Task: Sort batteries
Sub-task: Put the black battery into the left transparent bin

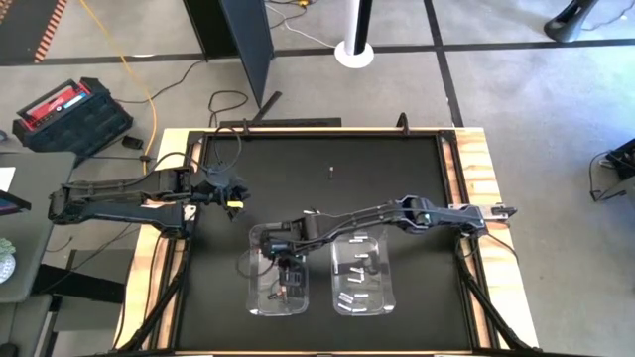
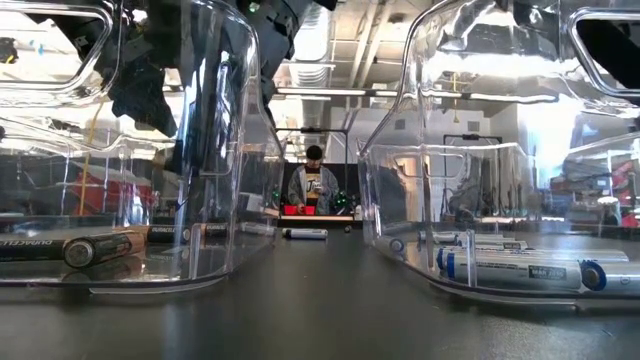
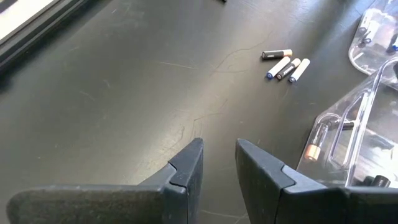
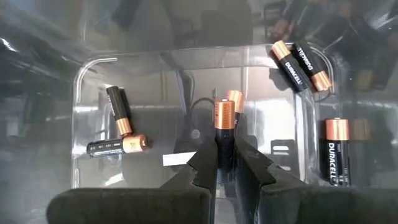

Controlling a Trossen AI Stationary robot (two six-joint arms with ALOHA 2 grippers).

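Two clear bins stand at the table's near side. The left bin (image 1: pixel 281 273) holds several dark, copper-ended batteries (image 4: pixel 302 65), and the right bin (image 1: pixel 362 270) holds white batteries (image 2: pixel 520 268). My right gripper (image 4: pixel 225 155) reaches down into the left bin and is shut on a dark copper-ended battery (image 4: pixel 224 127). My left gripper (image 3: pixel 219 163) is open and empty, low over bare table to the left of the bins (image 1: pixel 230 195). A few loose batteries (image 3: pixel 283 64) lie on the table beyond the left gripper. My right gripper pinches the dark battery's body (image 4: pixel 224 144) between its two fingers. The battery lies along the fingers and its copper end (image 4: pixel 224 113) sticks out past the fingertips. The fingers point down into the left bin. I cannot tell whether the battery touches the bin's floor.
One loose battery (image 1: pixel 329 175) lies alone toward the table's far side. Raised black rails (image 1: pixel 474 178) edge the black table top. A person (image 2: pixel 315 185) stands in the room beyond the far edge. Open black table (image 1: pixel 327 159) lies beyond the bins.
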